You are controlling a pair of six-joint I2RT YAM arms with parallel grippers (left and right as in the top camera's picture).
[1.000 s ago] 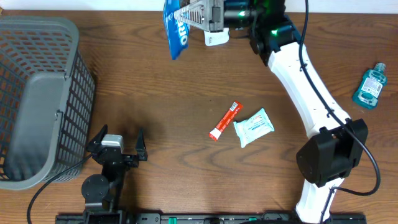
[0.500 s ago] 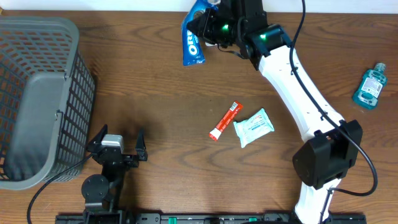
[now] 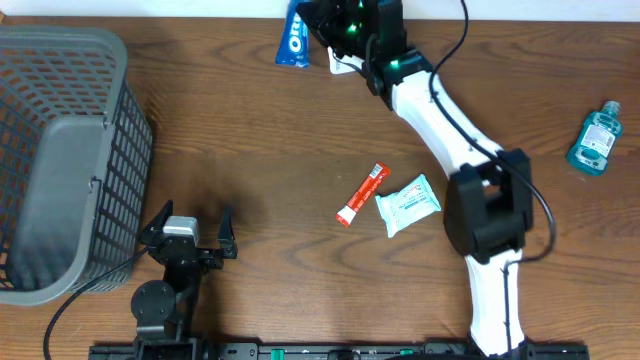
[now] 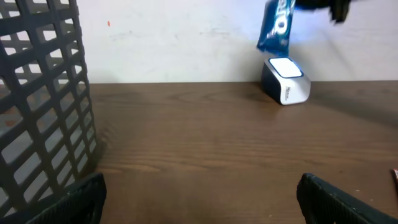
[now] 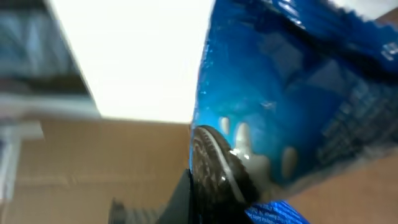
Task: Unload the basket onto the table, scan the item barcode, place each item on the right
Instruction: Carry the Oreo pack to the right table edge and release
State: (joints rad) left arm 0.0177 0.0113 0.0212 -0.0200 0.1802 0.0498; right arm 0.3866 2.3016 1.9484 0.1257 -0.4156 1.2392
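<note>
Counter (image 3: 260,150): basket (image 3: 60,160) well left of the scanner (image 4: 286,81), untouched. Right arm (image 3: 440,110) stretched to the far edge. Over the last second the cookie packet (image 4: 277,28) kept hanging out to the left of the scanner, not touching it. Right pincer (image 3: 322,18) pinching the packet's top. Left pincer (image 3: 190,225) spread wide, idle, well in front of the scanner. Judgement: packet is being presented; cannot tell whether the barcode faces the window.

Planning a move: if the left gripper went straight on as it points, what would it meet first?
Probably nothing until the back wall; the scanner sits right of that line, though depth is unclear.
</note>
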